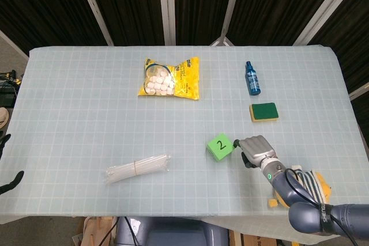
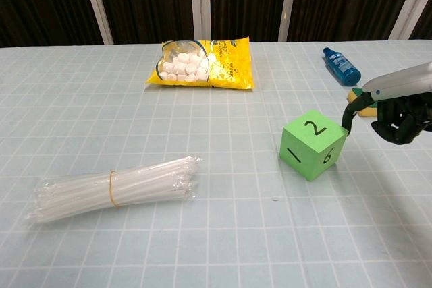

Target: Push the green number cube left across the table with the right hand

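green number cube (image 2: 312,144) | right hand (image 2: 398,112) curled, holding nothing, fingertip at its right edge; straw bundle (image 2: 115,187) well left

**Surfaces and finishes**

The right robot hand (image 1: 258,147) has a smooth grey plastic-looking shell, with matt black fingers (image 2: 399,126) beneath. Touching its left side, the green number cube (image 2: 312,144) looks matt. Further left, the straw bundle (image 2: 115,187) is wrapped in glossy clear film. The table (image 1: 75,113) wears a matt gridded cloth

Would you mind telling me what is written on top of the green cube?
The green cube shows a black 2 on top; its sides read 1 and 6. Its underside and far faces are hidden.
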